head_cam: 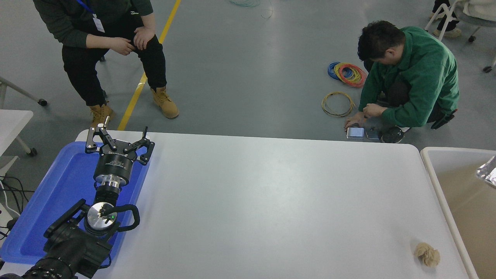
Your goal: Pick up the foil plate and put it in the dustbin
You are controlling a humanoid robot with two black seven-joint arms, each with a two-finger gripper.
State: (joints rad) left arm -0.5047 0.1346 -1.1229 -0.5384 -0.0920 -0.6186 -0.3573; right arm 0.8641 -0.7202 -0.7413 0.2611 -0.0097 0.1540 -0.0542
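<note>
While the left gripper (118, 140) sits parked over the blue tray (46, 201), fingers spread, empty, the foil plate (489, 172) shows only a corner inside the dustbin (434, 170), cut by the right edge; right arm out of frame.

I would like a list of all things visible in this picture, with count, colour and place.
foil plate: one, silver, only a corner visible, over the dustbin at the right edge
dustbin: one, off-white rim, right of the table
paper ball: one, tan, table's near right corner
blue tray: one, table's left end
table: one, white
wire coils: several, coloured, on the floor
persons: three, beyond the table
left gripper: one, black, open, over the blue tray
</note>
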